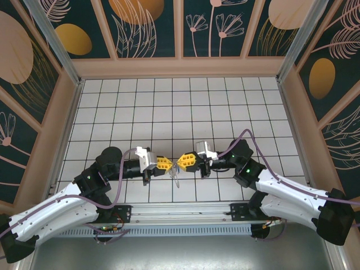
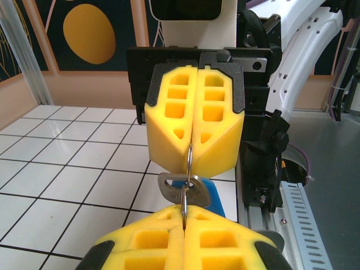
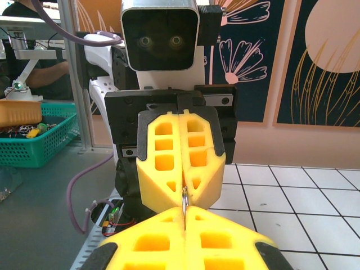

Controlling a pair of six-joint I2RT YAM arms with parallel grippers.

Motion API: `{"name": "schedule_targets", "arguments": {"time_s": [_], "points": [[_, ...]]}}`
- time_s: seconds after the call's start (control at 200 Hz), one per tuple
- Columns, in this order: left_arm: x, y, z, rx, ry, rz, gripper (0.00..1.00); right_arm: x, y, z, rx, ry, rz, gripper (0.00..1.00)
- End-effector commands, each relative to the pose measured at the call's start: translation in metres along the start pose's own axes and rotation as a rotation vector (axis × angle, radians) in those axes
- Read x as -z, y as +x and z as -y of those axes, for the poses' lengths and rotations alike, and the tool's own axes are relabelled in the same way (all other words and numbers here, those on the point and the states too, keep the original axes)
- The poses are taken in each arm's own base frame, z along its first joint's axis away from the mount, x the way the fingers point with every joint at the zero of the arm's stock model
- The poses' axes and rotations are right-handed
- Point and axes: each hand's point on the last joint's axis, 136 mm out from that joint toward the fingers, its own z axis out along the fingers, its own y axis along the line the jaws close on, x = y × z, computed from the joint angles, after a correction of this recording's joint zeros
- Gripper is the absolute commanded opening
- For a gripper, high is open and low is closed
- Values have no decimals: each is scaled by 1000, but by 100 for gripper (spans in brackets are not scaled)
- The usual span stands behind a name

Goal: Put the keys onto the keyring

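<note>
Above the tiled table, left hand and right hand both clamped on keyring, key dangling.

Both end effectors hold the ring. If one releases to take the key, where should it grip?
Likely the key by its lower end, pinched across its flat faces from below: it hangs from the keyring in the gap between the shut left end effector and right end effector.

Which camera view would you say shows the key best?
Left wrist: the key hangs close and sharp at the keyring, blue head visible. Top external gives a tiny glint of it; right wrist, a sliver of keyring.
</note>
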Motion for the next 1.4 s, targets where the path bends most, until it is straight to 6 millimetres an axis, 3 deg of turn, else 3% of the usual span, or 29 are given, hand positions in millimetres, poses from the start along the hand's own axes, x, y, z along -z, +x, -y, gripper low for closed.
{"name": "schedule_targets", "arguments": {"time_s": [0.0,1.396], "points": [[4,-26,3,-53,14,69,0,3,-14,2,42,18,44,0],[4,-26,3,-54,14,69,0,2,-12,0,33,0,44,0]]}}
